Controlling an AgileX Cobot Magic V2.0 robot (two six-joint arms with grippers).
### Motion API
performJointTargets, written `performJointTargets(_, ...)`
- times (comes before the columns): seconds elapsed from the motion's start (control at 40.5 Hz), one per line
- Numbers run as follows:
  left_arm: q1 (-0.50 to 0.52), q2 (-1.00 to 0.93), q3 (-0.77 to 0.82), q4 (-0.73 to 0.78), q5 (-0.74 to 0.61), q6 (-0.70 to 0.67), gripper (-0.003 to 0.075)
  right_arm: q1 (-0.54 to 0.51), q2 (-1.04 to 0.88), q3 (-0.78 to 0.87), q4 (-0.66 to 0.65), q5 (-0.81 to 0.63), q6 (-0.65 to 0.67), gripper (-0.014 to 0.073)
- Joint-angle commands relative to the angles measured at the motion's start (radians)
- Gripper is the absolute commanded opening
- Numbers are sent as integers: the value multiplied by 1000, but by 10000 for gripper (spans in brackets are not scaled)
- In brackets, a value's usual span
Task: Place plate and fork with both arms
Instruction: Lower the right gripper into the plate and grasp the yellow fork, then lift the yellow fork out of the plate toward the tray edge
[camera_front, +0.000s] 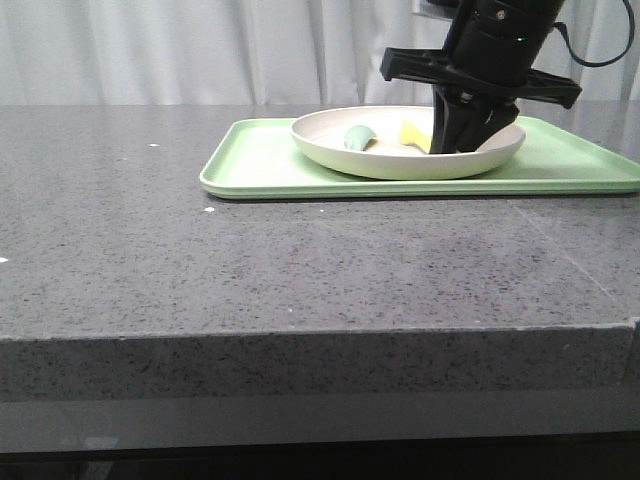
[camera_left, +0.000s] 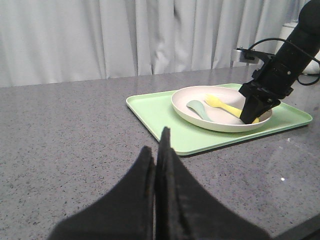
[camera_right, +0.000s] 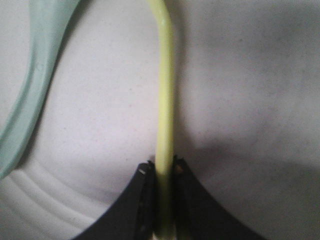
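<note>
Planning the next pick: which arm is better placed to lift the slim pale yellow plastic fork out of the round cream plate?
Right. The right gripper is down in the round cream-white plate, fingers closed on the slim pale yellow plastic fork. The left gripper is shut, empty, over bare table, well short of the light green rectangular tray.

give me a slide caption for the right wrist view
Right hand shut on slim pale yellow plastic fork in round cream-white plate.

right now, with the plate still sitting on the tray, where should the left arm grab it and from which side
Take the plate by its raised rim on the side toward the left gripper, coming in low from the robot's left. That stretch of rim is bare. The right gripper is shut on the fork over the far side, and the teal utensil lies inside.
</note>
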Motion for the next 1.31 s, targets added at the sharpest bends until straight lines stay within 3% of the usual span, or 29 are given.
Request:
performJointTargets(0.0,-2,10,-26,-3,-77,-1,-18,-1,-45,-42,5,6,-2,-71)
performJointTargets(0.445,-2,10,-26,-3,-77,-1,-18,-29,-67,-190,5,108,-2,-71)
performJointTargets(0.716,-2,10,-26,-3,-77,-1,-18,-121,-130,-194,-19,127,-3,-71)
performJointTargets(0.914,-2,10,-26,-3,-77,-1,-18,-187,-137,-192,-115,172,-3,-71)
performJointTargets(1.285,-2,10,-26,-3,-77,-1,-18,-202,-71,-190,-158,190,-3,-71)
